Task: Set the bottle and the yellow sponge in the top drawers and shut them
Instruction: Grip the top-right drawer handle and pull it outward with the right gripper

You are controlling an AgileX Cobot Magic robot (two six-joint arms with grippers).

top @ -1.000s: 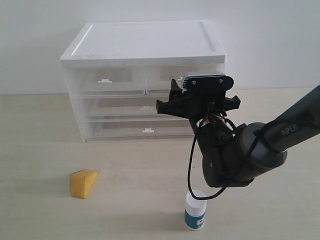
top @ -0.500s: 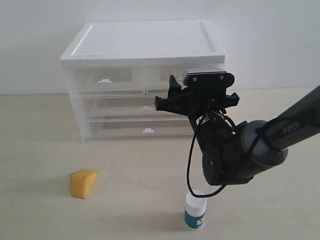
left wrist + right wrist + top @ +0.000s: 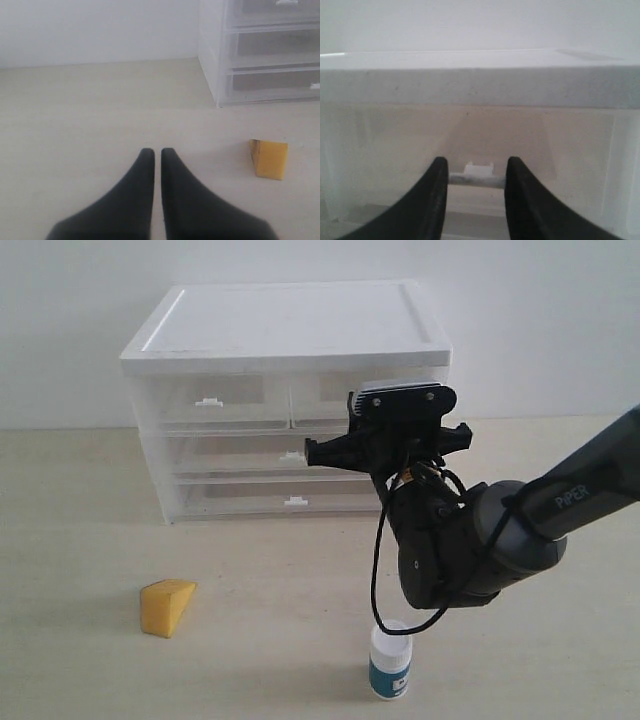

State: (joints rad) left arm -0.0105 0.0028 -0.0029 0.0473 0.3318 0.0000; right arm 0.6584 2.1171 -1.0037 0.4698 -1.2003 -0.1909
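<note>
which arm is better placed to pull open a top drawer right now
Right. The right gripper is at a top drawer, fingers either side of its white tab handle. The left gripper is shut, well above the table, off to the side of the cabinet.

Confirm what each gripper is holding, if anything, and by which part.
Left gripper: shut, holding nothing. Right gripper: its jaws flank the white tab handle of the top right drawer; whether they clamp it cannot be told.
</note>
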